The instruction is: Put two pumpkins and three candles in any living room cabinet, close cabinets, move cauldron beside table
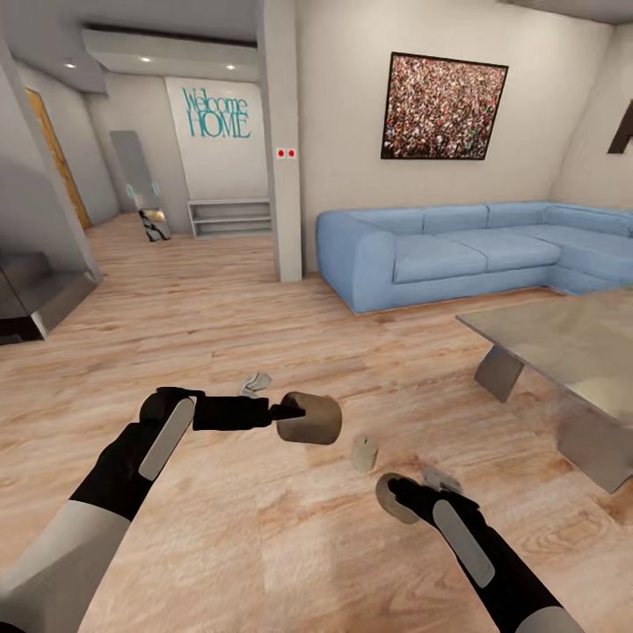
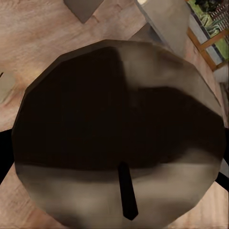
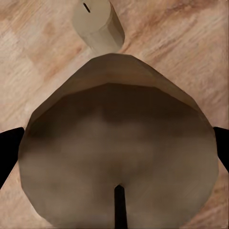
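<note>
My left gripper (image 1: 294,411) is shut on a stubby tan candle (image 1: 311,419), held sideways above the wooden floor. The left wrist view has this candle (image 2: 119,119) up close, wick end toward the camera. My right gripper (image 1: 401,494) is shut on a second candle (image 1: 385,498), which looms large between the black fingers in the right wrist view (image 3: 119,152). A third candle (image 1: 364,454) stands upright on the floor between the two grippers, just beyond the held one (image 3: 98,21). The glass-topped table (image 1: 563,343) is at the right. Pumpkins, cauldron and cabinet are out of view.
A blue sectional sofa (image 1: 457,251) runs along the far wall behind the table. A grey pillar (image 1: 281,176) stands mid-room, with a low white shelf (image 1: 230,217) beyond it. Dark steps (image 1: 35,294) are at the left. Open wooden floor (image 1: 202,308) stretches ahead.
</note>
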`<state>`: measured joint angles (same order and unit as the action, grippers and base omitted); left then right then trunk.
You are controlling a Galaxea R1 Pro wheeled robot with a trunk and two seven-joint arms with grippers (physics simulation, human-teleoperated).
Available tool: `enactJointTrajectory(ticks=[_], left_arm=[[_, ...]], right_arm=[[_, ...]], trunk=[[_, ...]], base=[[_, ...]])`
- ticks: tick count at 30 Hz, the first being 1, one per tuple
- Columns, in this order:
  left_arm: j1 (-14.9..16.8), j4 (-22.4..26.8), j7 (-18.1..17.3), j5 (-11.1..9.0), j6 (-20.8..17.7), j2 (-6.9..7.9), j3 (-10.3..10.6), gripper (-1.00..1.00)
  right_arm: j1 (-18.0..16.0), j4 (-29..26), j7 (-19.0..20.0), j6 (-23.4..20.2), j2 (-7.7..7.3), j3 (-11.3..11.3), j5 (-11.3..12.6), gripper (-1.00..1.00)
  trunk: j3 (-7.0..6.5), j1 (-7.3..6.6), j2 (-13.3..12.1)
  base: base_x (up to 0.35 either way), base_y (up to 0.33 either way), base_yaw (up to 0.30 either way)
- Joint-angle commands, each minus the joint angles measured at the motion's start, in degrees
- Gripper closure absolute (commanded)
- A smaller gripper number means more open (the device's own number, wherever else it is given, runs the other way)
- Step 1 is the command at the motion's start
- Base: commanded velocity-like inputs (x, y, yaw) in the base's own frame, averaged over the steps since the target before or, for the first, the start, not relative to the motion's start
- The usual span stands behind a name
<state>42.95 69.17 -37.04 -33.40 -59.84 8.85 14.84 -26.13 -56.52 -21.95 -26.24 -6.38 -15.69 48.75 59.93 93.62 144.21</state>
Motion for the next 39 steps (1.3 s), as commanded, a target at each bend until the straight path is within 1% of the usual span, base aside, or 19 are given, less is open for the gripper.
enactJointTrajectory(ticks=[1, 3, 6, 8, 9, 10, 11, 12, 13, 15, 16, 18, 20, 25, 32, 39], left_arm=[[0.03, 0.03, -0.32, -0.08, -0.16, 0.04, 0.06, 1.0], [0.03, 0.04, -0.31, -0.03, -0.16, 0.03, 0.09, 1.0], [0.04, 0.04, -0.31, -0.01, -0.16, 0.05, 0.1, 1.0], [0.03, 0.05, -0.31, -0.01, -0.16, 0.04, 0.1, 1.0], [0.03, 0.06, -0.31, 0.0, -0.16, 0.07, 0.1, 1.0], [0.03, 0.05, -0.31, 0.0, -0.16, 0.06, 0.1, 1.0], [0.03, 0.0, -0.31, 0.0, -0.16, 0.07, 0.1, 1.0], [0.03, 0.0, -0.31, 0.0, -0.16, 0.06, 0.11, 1.0], [0.03, 0.03, -0.31, 0.0, -0.16, 0.08, 0.11, 1.0], [0.03, 0.02, -0.31, 0.0, -0.16, 0.1, 0.11, 1.0], [0.03, -0.02, -0.31, 0.0, -0.16, 0.1, 0.11, 1.0], [0.03, 0.02, -0.31, 0.0, -0.16, 0.11, 0.11, 1.0], [0.03, 0.03, -0.31, 0.0, -0.16, 0.12, 0.11, 1.0], [0.03, 0.05, -0.37, 0.0, -0.16, 0.12, 0.11, 1.0], [0.04, 0.05, -0.4, 0.0, -0.16, 0.12, 0.11, 1.0], [0.03, 0.37, -0.51, -0.07, -0.16, 0.12, 0.11, 1.0]], right_arm=[[0.19, -0.09, 0.77, -0.03, -0.49, -0.19, 0.56, 1.0], [0.87, -0.09, 3.57, 0.01, -1.32, -0.09, 0.56, 1.0], [1.23, -0.09, 5.58, 0.0, -1.72, 0.98, 0.6, 1.0], [1.39, -0.12, 7.06, -0.06, -1.86, 2.24, 0.62, 1.0], [1.5, -0.14, 8.5, -0.13, -1.93, 2.97, 0.61, 1.0], [1.63, -0.13, 9.36, -0.17, -1.97, 3.24, 0.6, 1.0], [2.0, -0.14, 11.27, -0.22, -2.09, 3.79, 0.58, 1.0], [2.22, -0.15, 12.24, -0.25, -2.15, 4.11, 0.58, 1.0], [2.63, -0.16, 14.17, -0.32, -2.28, 4.92, 0.57, 1.0], [2.98, -0.16, 16.04, -0.41, -2.36, 5.95, 0.57, 1.0], [3.23, -0.17, 17.77, -0.5, -2.51, 7.04, 0.56, 1.0], [3.7, -0.17, 19.83, -0.58, -2.71, 8.17, 0.56, 1.0], [4.09, -0.17, 20.95, -0.62, -2.79, 8.75, 0.56, 1.0], [4.42, -0.16, 21.88, -0.69, -2.84, 9.23, 0.56, 1.0], [4.5, -0.17, 22.12, -0.75, -2.83, 9.36, 0.51, 1.0], [4.5, -0.16, 22.13, -0.75, -2.82, 9.36, 0.52, 1.0]], trunk=[[-0.24, -0.06, 0.01], [-0.82, -0.11, -0.02], [-1.68, -0.19, -0.06], [-2.26, -0.24, -0.09], [-2.55, -0.27, -0.1], [-2.84, -0.29, -0.11], [-3.13, -0.32, -0.13], [-3.42, -0.34, -0.14], [-3.71, -0.37, -0.15], [-4.3, -0.42, -0.18], [-4.59, -0.45, -0.19], [-5.17, -0.5, -0.22], [-5.76, -0.55, -0.25], [-7.09, -0.68, -0.31], [-8.67, -0.86, -0.41], [-8.69, -0.86, -0.41]], base=[[-0.249, 0.207, -0.223], [-0.249, 0.207, -0.223], [-0.239, 0.196, -0.222], [-0.195, 0.153, -0.221], [-0.158, 0.106, -0.221], [-0.145, 0.085, -0.221], [-0.126, 0.054, -0.219], [-0.118, 0.043, -0.219], [-0.105, 0.028, -0.217], [-0.098, 0.02, -0.216], [-0.091, 0.011, -0.214], [-0.087, 0.007, -0.212], [-0.083, 0.004, -0.209], [-0.08, 0.001, -0.14], [-0.016, 0.0, -0.011], [-0.001, 0.0, -0.013]])
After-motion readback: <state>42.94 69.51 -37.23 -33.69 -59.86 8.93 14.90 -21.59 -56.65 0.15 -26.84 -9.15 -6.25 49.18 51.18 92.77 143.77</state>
